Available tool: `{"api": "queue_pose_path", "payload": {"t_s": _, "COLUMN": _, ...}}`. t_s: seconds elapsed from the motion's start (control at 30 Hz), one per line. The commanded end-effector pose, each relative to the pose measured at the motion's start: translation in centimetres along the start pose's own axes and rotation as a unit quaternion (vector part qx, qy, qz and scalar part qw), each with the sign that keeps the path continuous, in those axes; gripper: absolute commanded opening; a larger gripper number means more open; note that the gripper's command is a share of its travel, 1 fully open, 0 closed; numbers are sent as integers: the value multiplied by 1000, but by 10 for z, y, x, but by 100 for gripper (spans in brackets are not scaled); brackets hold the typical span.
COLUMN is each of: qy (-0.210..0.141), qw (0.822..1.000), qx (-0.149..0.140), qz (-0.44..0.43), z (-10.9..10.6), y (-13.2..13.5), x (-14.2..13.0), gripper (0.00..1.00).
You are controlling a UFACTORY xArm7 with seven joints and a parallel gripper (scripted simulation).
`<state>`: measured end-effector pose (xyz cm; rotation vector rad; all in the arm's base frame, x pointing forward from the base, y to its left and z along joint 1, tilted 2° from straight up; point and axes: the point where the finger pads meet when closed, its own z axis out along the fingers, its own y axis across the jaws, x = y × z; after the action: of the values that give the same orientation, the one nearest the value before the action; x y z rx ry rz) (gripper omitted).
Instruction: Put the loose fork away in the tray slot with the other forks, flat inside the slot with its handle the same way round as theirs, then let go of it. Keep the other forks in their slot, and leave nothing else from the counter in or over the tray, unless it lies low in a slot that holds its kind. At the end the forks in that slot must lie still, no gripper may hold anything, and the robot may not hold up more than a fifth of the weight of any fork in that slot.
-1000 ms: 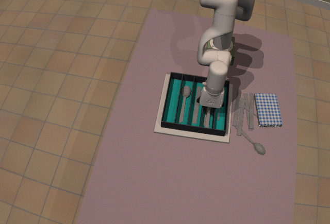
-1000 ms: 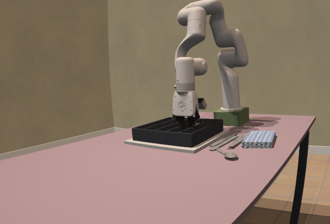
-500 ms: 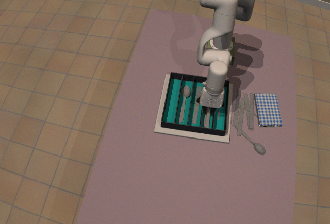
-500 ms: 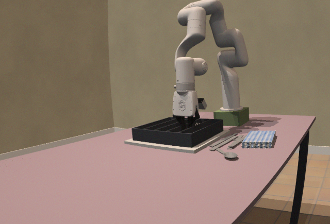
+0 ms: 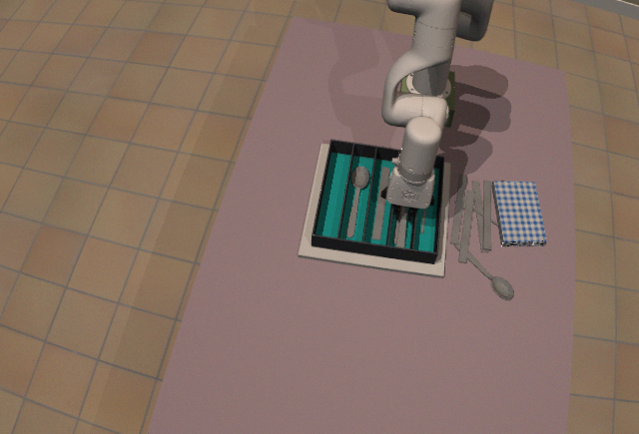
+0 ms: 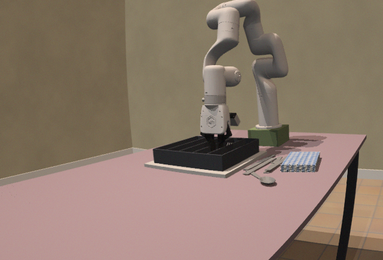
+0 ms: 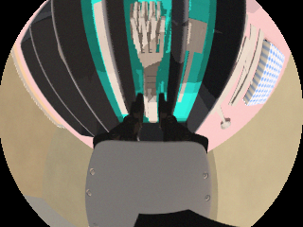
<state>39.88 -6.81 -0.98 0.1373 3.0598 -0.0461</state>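
The black tray with teal slots sits on a white mat in the middle of the table. My gripper (image 5: pixel 404 213) points straight down into the fork slot, the second slot from the right. In the wrist view the forks (image 7: pixel 148 32) lie flat in that slot, stacked, with tines far from me and handles running back under my fingers. My fingers stand slightly apart on either side of the top fork's handle, with small gaps showing. In the side view the fingertips (image 6: pixel 216 143) reach below the tray rim.
A spoon (image 5: pixel 358 182) and a knife (image 5: pixel 380 213) lie in slots to the left. Right of the tray lie several loose knives (image 5: pixel 472 217), a spoon (image 5: pixel 500 284) and a folded blue checked napkin (image 5: pixel 518 213). The robot's green base (image 6: pixel 268 135) stands behind the tray.
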Motion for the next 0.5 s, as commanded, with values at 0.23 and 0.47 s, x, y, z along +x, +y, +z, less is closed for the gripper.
{"api": "queue_pose_path", "payload": {"t_s": 0.23, "qy": -2, "qw": 1000, "qx": 0, "qz": 0, "z": -25, "y": 0, "x": -4, "gripper": 24}}
{"api": "queue_pose_path", "payload": {"t_s": 0.47, "qy": -2, "qw": 1000, "qx": 0, "qz": 0, "z": -52, "y": 0, "x": -6, "gripper": 24}}
